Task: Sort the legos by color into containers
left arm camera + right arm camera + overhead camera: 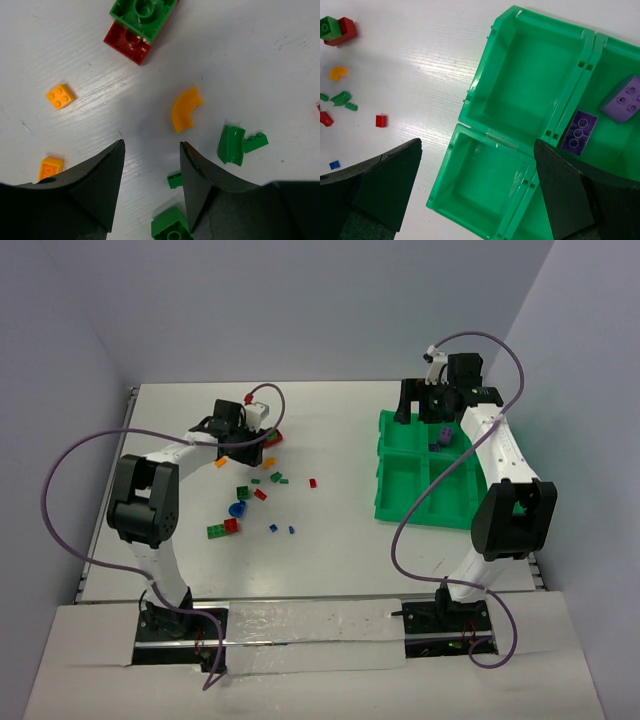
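Loose legos lie left of centre on the white table: a red brick (312, 482), green bricks (243, 492), a blue round piece (237, 509). My left gripper (245, 445) is open and empty, low over them. In its wrist view the open gripper (152, 145) frames bare table, with an orange curved piece (184, 109) just ahead and a green brick (172, 227) by the right finger. The green tray (400, 480) stands at the right. My right gripper (428, 405) is open and empty above the tray's far side (475, 95). Two purple bricks (579, 131) lie in one compartment.
A green-on-red stack (140, 20), an orange square plate (60, 96), an orange brick (50, 167) and green curved pieces (232, 145) lie around the left gripper. Two small blue pieces (273, 528) lie nearer the front. Two tray compartments (490, 190) in the right wrist view hold nothing.
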`<state>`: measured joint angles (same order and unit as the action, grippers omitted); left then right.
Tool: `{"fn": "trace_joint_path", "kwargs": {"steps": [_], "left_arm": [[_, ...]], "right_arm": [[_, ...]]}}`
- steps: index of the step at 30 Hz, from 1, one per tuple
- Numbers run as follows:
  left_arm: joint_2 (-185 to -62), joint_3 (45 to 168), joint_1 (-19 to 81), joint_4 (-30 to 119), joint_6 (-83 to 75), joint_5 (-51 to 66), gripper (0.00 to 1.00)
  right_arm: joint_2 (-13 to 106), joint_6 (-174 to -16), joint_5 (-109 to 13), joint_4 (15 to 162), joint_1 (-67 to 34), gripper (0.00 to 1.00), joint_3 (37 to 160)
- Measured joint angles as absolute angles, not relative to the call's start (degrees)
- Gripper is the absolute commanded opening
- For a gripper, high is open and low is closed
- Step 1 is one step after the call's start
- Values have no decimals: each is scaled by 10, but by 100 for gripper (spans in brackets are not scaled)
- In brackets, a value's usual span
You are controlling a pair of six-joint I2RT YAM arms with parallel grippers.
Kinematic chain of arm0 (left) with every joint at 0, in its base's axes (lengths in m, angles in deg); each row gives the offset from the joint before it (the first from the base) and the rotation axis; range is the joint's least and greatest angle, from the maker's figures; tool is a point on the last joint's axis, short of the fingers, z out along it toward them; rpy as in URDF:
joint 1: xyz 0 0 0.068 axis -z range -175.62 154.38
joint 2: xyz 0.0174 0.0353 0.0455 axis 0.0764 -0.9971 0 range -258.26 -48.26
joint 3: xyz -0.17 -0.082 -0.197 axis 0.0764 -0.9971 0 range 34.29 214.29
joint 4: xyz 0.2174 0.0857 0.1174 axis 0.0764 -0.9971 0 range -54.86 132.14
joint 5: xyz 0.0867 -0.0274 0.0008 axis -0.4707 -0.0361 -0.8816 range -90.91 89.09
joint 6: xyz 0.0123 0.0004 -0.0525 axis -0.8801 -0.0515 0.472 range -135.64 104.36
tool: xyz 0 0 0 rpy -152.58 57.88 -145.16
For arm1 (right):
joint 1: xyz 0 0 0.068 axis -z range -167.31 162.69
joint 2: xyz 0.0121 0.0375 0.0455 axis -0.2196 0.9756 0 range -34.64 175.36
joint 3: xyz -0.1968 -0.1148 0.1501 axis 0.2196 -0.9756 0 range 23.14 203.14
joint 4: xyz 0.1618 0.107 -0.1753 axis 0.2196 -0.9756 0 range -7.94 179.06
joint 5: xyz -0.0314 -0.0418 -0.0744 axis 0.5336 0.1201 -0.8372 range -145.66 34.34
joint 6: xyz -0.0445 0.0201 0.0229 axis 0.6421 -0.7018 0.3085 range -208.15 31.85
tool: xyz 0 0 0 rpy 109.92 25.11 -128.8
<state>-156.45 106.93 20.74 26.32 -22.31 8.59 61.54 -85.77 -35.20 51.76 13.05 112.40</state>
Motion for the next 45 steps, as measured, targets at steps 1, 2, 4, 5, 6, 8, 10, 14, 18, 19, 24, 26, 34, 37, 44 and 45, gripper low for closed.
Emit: {"fn": "trace_joint_path", "kwargs": {"steps": [1, 2, 4, 5, 6, 8, 10, 14, 18, 19, 24, 26, 34, 37, 44, 45], "left_arm": [[-1568, 1072, 210, 264, -223, 86, 59], [-1571, 1075, 214, 264, -223, 87, 59], [-1582, 1083, 224, 265, -223, 88, 59], [-1587, 1088, 228, 266, -223, 88, 59], [-1593, 1092, 232, 266, -223, 88, 59], [-1604, 1100, 239, 265, -222, 89, 59], [-1615, 1106, 243, 266, -221, 90, 59], [-1625, 1107, 246, 265, -220, 88, 59], [-1630, 1107, 247, 265, -219, 79, 57], [-1632, 1107, 247, 266, -219, 76, 55], [-1635, 1109, 248, 266, -220, 64, 42], [-1635, 1109, 249, 266, -221, 59, 38], [-1635, 1107, 259, 273, -227, 49, 23], [-1633, 1103, 261, 279, -228, 53, 20], [-1566, 1088, 268, 274, -218, 69, 16], [-1547, 1088, 273, 274, -217, 71, 16]], "right_arm": [[615, -859, -351, 518, 130, 100, 1123], [615, -860, -350, 518, 130, 100, 1121], [615, -862, -349, 518, 130, 100, 1118], [615, -863, -349, 518, 130, 100, 1118], [615, -864, -349, 518, 130, 100, 1117], [615, -864, -348, 518, 130, 100, 1117], [615, -865, -348, 518, 130, 100, 1117], [615, -867, -348, 518, 130, 100, 1117], [615, -869, -345, 518, 130, 100, 1117], [615, -869, -345, 518, 130, 100, 1117], [615, -871, -340, 518, 130, 100, 1117], [615, -872, -337, 518, 130, 100, 1117], [614, -897, -315, 528, 122, 100, 1111], [610, -921, -290, 546, 110, 100, 1083], [614, -1002, -182, 587, 75, 100, 1020], [619, -1015, -163, 597, 69, 100, 1018]]}}
